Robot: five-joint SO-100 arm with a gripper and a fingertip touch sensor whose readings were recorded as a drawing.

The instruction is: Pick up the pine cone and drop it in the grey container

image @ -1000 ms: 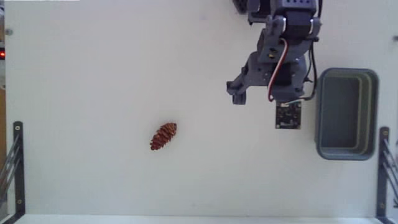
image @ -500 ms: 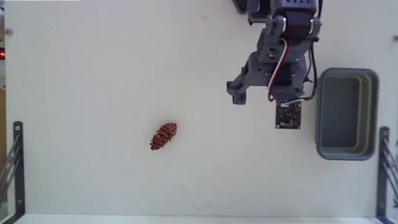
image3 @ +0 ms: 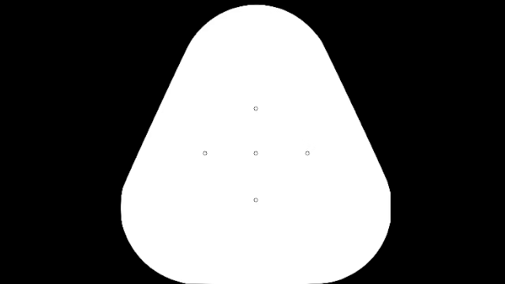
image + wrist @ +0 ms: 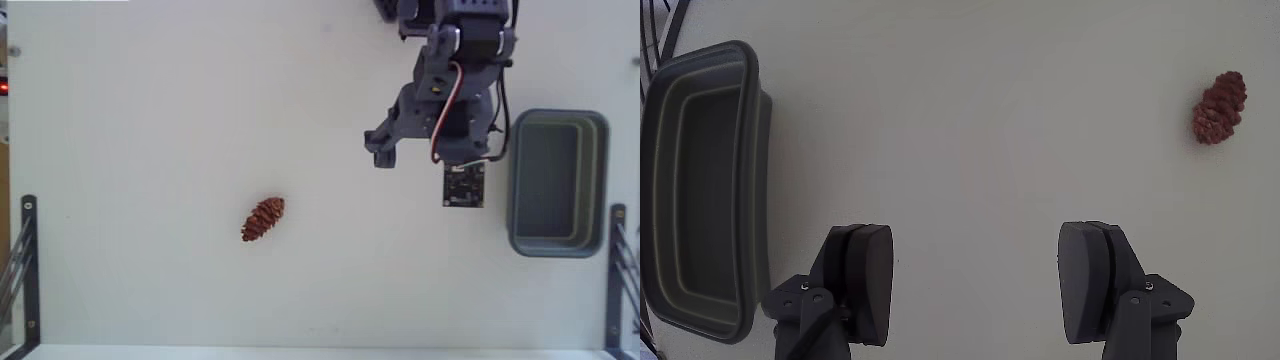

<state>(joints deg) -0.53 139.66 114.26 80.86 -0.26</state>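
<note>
No stage of the task was found complete: the pine cone [image 4: 263, 219] lay on the white table [image 4: 150, 110], well apart from the seemingly empty grey container [image 4: 557, 183], while the gripper [image 4: 976, 268] stood released, jaws spread, grasping nothing.

Wrist view: the grey container [image 4: 700, 190] is cut off at the left edge.
</note>
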